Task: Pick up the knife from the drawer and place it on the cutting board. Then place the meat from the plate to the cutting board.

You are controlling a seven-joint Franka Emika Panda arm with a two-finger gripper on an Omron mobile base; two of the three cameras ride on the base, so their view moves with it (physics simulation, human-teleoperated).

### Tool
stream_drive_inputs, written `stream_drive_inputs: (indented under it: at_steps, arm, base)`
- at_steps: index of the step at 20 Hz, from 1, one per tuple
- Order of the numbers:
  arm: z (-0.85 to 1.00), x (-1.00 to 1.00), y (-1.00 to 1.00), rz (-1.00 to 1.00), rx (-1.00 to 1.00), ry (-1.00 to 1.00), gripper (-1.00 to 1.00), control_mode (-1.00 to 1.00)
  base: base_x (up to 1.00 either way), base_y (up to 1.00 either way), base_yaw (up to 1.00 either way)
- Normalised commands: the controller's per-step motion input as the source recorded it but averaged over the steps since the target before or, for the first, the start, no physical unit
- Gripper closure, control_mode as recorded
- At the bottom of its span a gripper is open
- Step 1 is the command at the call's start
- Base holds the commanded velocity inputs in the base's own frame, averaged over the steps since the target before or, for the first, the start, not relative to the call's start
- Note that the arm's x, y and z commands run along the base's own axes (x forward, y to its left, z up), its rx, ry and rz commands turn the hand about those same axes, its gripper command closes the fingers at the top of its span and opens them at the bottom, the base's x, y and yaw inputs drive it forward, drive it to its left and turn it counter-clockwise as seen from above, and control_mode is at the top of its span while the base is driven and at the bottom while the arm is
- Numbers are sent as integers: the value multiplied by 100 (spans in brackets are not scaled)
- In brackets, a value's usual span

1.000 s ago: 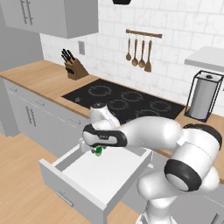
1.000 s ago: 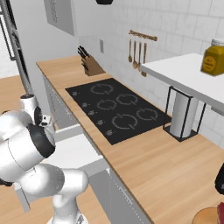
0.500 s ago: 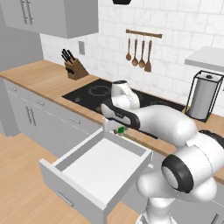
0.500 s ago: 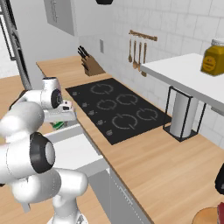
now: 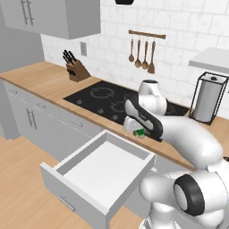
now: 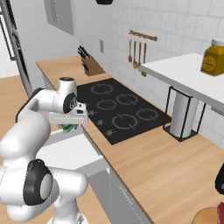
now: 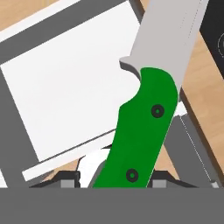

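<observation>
Gripper point(image 5: 139, 132) with the knife point(image 7: 144, 127) pinched between its fingers by the bright green handle; the pale blade points away from the hand, and the knife is lifted clear of the drawer point(image 5: 96, 176), above the counter edge in front of the cooktop point(image 5: 117, 102).

Left base view: at far left, the knife block point(image 5: 74, 69) with black-handled knives on the wooden counter point(image 5: 42, 80); the pulled-out drawer lies below the counter, its white floor bare; the green handle shows as a small patch under the hand; at right, hanging wooden utensils point(image 5: 142, 54) on the tiled wall and the paper towel holder point(image 5: 206, 98).

Right base view: the arm stands at left with the gripper point(image 6: 70, 127) beside the cooktop point(image 6: 120, 113) (the green handle is partly hidden by the hand); further right, a shelf carrying a yellow jar point(image 6: 213, 57); at the lower right corner, an edge of the plate point(image 6: 205, 216) with a sliver of the meat point(image 6: 220, 213).

Hand view: the handle's two dark rivets and the blade's curved heel, with the open drawer behind at left and the counter at right.
</observation>
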Motion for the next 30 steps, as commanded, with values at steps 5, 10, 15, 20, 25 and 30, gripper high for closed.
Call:
stream_drive_inputs:
  at_steps: [5,10,15,20,25,30]
  arm:
    - [6,-45,-11,1,1,-6,100,-100]
    - [0,-6,0,0,0,-1,100,-100]
    - [0,0,0,0,0,0,100,-100]
    - [0,0,0,0,0,0,100,100]
    - [0,0,0,0,0,0,100,100]
    - [0,0,0,0,0,0,100,100]
  base:
    - [0,0,0]
    - [0,0,0]
    - [0,0,0]
    - [-11,-2,-2]
    - [-46,-10,-43]
    - [-37,-19,-58]
